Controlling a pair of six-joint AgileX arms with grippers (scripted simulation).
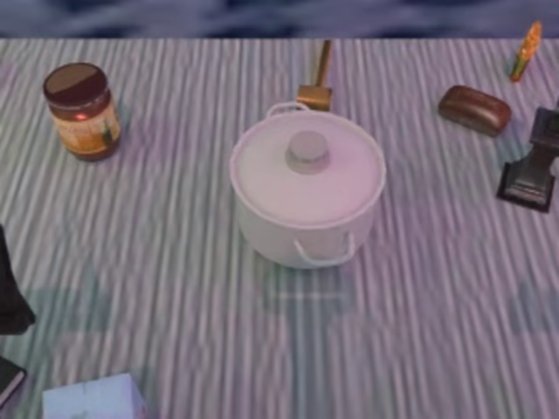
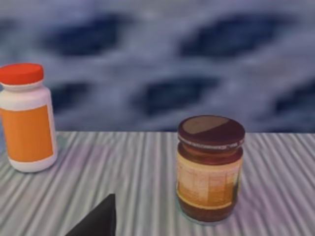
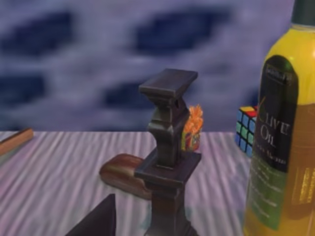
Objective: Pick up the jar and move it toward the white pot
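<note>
The jar (image 1: 82, 111) stands upright, well left of the pot (image 1: 307, 190). Left hand's state: cannot tell. It should approach level, straddle the jar below the lid, then clench.

Readable only on the bottle (image 3: 283, 132) at the right edge of the right wrist frame — a dark label panel with "Olive Oil" in pale letters, the first word cut off, so likely "Olive". Smaller print beneath — illegible. Jar (image 2: 210, 169) label at lower centre of the left wrist frame: blurred, unreadable.
</note>
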